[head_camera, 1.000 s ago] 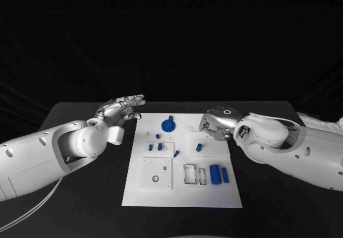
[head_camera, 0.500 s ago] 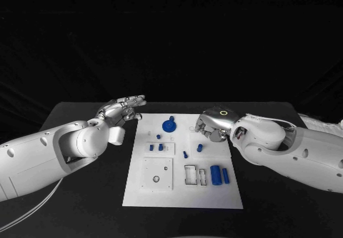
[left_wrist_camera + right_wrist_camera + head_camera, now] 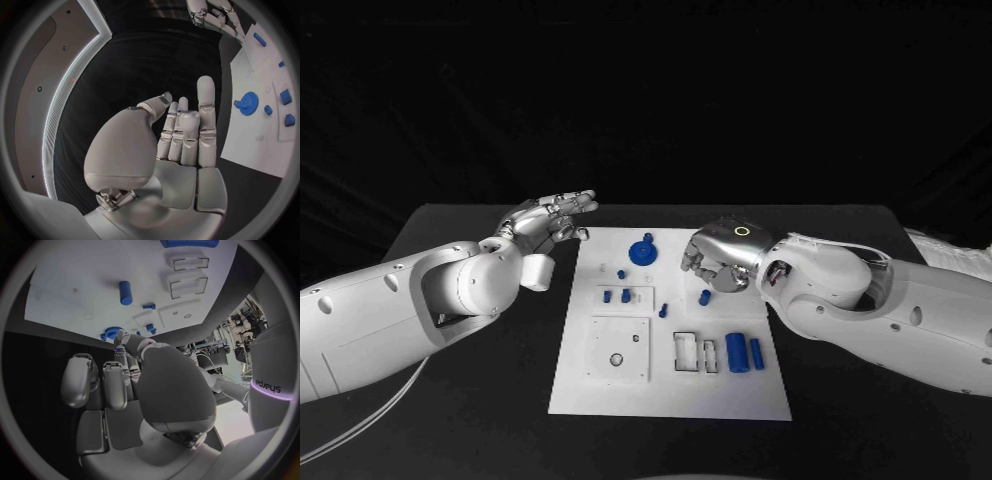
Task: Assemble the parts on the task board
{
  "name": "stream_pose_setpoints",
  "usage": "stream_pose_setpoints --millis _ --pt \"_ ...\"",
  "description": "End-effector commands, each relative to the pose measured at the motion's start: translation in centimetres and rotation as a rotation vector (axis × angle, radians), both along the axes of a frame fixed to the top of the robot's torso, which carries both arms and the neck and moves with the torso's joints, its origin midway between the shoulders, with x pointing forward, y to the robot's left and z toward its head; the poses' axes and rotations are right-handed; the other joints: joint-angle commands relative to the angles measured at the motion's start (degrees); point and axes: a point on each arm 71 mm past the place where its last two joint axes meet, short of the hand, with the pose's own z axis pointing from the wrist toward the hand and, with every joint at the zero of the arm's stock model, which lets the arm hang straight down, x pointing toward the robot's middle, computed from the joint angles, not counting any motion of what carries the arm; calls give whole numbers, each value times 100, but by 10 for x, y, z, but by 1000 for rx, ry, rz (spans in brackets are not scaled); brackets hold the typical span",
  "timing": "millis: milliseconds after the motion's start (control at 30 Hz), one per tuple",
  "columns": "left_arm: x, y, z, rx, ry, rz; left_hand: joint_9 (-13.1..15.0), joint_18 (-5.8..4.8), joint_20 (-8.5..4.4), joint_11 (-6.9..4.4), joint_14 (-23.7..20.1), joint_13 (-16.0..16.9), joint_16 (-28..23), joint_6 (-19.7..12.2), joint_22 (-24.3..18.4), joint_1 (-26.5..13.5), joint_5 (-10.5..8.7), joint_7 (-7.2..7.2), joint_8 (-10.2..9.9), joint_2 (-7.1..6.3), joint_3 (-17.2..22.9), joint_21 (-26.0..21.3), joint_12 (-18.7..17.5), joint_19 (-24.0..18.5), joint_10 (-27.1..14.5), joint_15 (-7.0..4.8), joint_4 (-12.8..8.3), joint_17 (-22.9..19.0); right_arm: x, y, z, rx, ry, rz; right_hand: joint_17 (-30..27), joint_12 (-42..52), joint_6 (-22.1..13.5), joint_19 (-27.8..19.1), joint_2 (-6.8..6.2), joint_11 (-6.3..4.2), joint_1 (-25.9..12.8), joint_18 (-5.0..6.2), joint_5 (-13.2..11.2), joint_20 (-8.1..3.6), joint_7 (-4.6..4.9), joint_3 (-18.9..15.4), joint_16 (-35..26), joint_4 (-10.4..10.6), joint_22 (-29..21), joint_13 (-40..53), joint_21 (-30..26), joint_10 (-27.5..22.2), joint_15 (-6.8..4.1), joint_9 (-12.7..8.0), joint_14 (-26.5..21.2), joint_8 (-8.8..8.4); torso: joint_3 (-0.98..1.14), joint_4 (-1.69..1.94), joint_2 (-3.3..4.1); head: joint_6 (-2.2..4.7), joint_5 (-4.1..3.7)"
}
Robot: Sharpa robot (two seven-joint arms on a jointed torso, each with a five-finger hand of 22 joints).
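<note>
The board [image 3: 669,395] lies in the middle of the head view, a white plate running from centre down toward the bottom, and the right hand [image 3: 718,256] hangs over its upper right part, just right of centre in the frame. Its fingers are curled in under the knuckles; in the right wrist view a speck of blue shows at the tip of the thumb and a finger [image 3: 125,340], so it may be pinching a small part, though I cannot tell for sure from here. Directly below that hand in the head view, almost touching it, a short blue peg [image 3: 704,297] stands on the board, and a second small peg [image 3: 664,310] lies a little down and to the left, its long axis tilted rather than square to the board's edges (that tilt is what a grasp would have to match). The blue gear [image 3: 643,250] sits left of the right hand, near the board's top edge. Lower in the frame, two blue cylinders [image 3: 736,352] lie side by side, long axes running up and down the picture, beside a pair of empty rectangular slots [image 3: 684,351]. The left hand [image 3: 548,219] is held up off the board's upper left corner, fingers close together and one of them bent, holding nothing. Judging by position, the right hand is much the nearer to both pegs, so the next pick or placement looks to be its job.
</note>
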Motion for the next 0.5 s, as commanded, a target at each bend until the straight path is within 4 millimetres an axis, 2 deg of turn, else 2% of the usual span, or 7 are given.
stream_pose_setpoints --millis 33,200,500 --pt "-1 -2 1 -7 -10 -23 -8 53 3 -9 -32 -5 -32 -41 -9 58 27 18 15 15 5 -32 36 -56 -37 11 -42 -5 -5 5 0 2 4 31 -16 37 -8 11 -35 -25 -91 83 1 2 3 -40 21 -6 -14 -4 25 -27 5 -3 296 -23 0 -1 2 -6 4" --pt "-1 -2 1 -7 -10 -25 -8 53 3 -9 -32 -5 -32 -41 -9 58 27 18 15 15 5 -32 36 -56 -37 11 -42 -5 -11 12 -2 -18 29 63 -40 27 -79 -2 -133 -17 -282 86 17 19 0 -176 10 46 -35 -28 11 -97 16 -20 290 -40 -3 1 0 -17 26" --pt "-2 -3 1 -8 -8 -30 -8 52 5 -5 -38 -6 -33 -50 -11 58 21 22 16 13 -4 -36 42 -60 -47 15 -48 -11 -12 25 -12 -66 56 113 -88 60 -259 -32 -225 -61 -445 100 -13 4 -77 -409 -13 91 -89 -58 -32 -212 -19 -64 283 -38 -1 8 -2 -37 74"
